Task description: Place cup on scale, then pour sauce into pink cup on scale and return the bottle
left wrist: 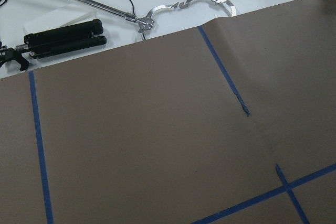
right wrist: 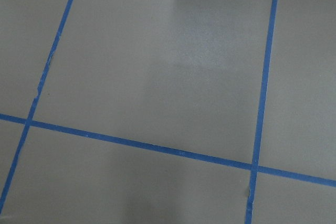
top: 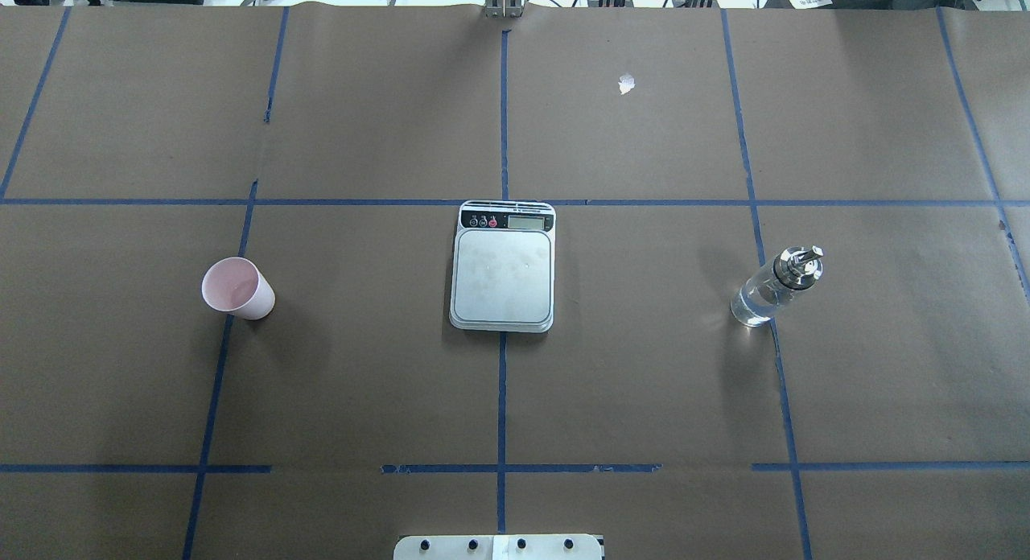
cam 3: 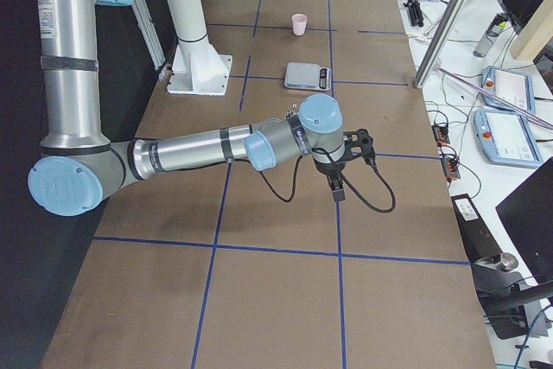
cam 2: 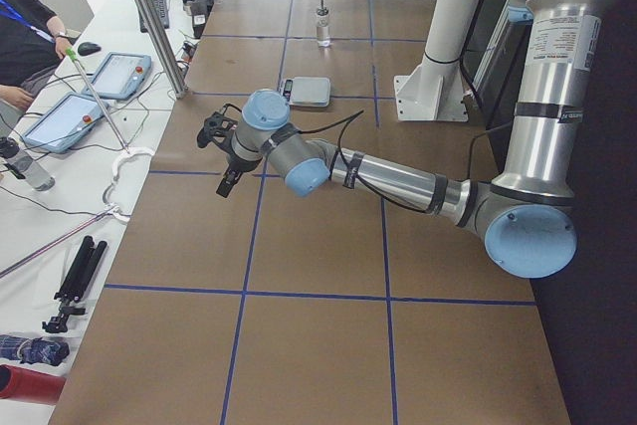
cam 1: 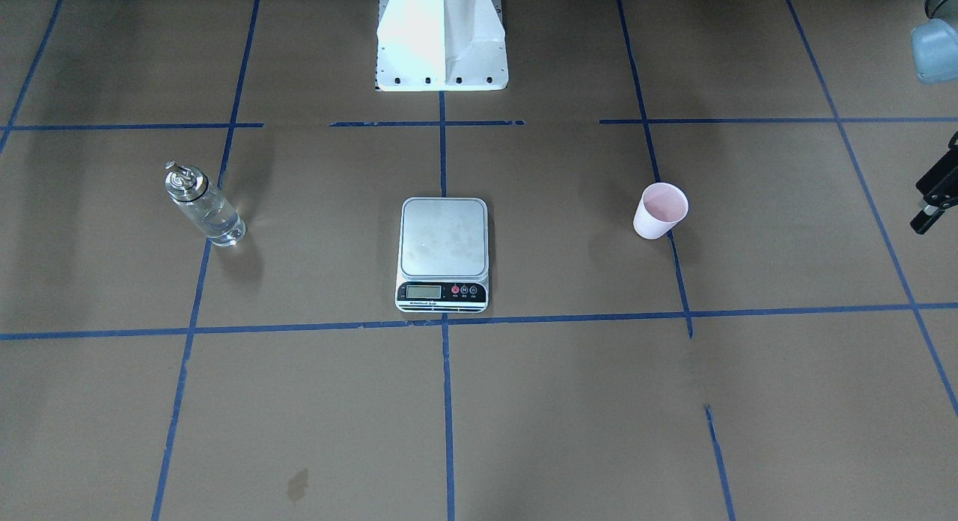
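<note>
1. Standing upright on the brown paper-covered table (top: pixel 362 125), the pale pink cup (top: pixel 236 289) sits on a blue tape line (top: pixel 211 399) on the robot's left side. It is well apart from the scale and not on it.
2. Digital kitchen scale (top: pixel 503 274): lies flat at the table's centre, between cup and bottle. Its black display strip is on the edge away from the robot's white base (cam 1: pixel 441 34).
3. Glass bottle (top: pixel 772 290): upright on the robot's right side, well apart from the scale, with a silver pour-spout cap on top. Clear sauce (top: pixel 751 309) fills its lower part.
4. Left gripper (cam 2: pixel 224 161): hangs above bare paper beyond the cup, near the table's left end, touching nothing. Only its edge enters the front-facing view, so whether the jaws are wide or narrow cannot be told.
5. Right gripper (cam 3: pixel 346 170): hangs above bare paper beyond the bottle, toward the table's right end. It appears only in the right side view, so its jaw state cannot be told.
6. Left wrist view: paper, tape lines and the table's edge, past which lie a folded black tripod (left wrist: pixel 63 36) and metal clamps (left wrist: pixel 184 4).
7. Right wrist view: only paper crossed by tape lines.
</note>
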{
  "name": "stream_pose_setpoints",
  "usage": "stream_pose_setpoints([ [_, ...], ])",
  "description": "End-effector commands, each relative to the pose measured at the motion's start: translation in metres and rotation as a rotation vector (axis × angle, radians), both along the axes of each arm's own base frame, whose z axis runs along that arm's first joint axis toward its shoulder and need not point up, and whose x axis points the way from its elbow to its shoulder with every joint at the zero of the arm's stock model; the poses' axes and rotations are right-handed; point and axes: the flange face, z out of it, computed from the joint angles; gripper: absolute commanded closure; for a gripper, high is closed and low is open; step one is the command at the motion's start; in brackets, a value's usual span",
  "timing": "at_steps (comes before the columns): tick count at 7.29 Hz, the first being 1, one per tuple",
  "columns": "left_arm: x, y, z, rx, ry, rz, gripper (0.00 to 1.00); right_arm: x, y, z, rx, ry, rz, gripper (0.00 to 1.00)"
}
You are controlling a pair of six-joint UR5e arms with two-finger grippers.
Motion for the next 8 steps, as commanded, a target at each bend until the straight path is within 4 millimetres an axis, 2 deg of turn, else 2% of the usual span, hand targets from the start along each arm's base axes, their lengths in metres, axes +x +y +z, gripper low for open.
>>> stream_pose_setpoints([
  [1, 0.064, 0.024, 0.001, -0.111, 0.001, -0.02, 0.21, 0.0, 0.0, 0.001, -0.003, 0.0, 0.0, 0.0],
  [4, 0.17, 0.066, -0.028, -0.241, 0.064, -0.004, 0.4, 0.0, 0.0, 0.001, -0.003, 0.0, 0.0, 0.0],
  [5, 0.203, 0.089, -0.046, -0.318, 0.096, 0.005, 0.45, 0.0, 0.0, 0.001, -0.003, 0.0, 0.0, 0.0],
  [6, 0.22, 0.102, -0.057, -0.333, 0.084, 0.004, 0.45, 0.0, 0.0, 0.002, -0.004, 0.0, 0.0, 0.0],
  [7, 0.24, 0.114, -0.057, -0.377, 0.074, 0.005, 0.44, 0.0, 0.0, 0.002, -0.004, 0.0, 0.0, 0.0],
  [8, 0.248, 0.118, -0.056, -0.375, 0.063, 0.005, 0.45, 0.0, 0.001, 0.002, -0.005, 0.0, 0.001, 0.0],
])
